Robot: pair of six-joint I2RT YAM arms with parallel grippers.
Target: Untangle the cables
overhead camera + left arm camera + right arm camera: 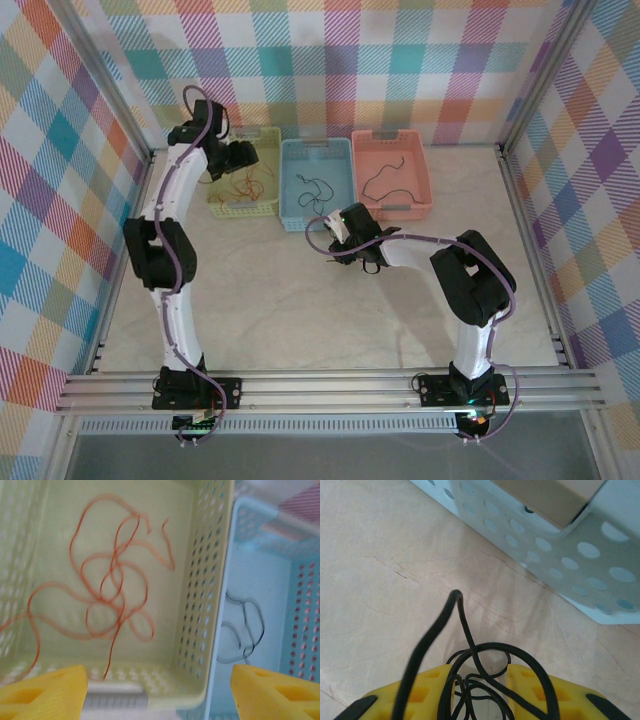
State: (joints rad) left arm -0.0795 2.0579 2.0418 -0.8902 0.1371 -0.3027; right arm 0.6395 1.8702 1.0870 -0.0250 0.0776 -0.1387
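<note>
Left arm [165, 250] & right arm [470, 300]: white link shells, black joint housings, black bases at frame bottom. Lilac cable [420, 238] runs along ea. arm. Green LED [470, 403] lit by right base. Left gripper [156, 675] & right gripper [480, 672]: 2 chunky yellow fingers ea., moulded recesses; right's w/ black lower corners.

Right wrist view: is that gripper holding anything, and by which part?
The right gripper grips the black cables at a tangled bunch of loops caught between its jaws. The left gripper is open, holding nothing.
</note>
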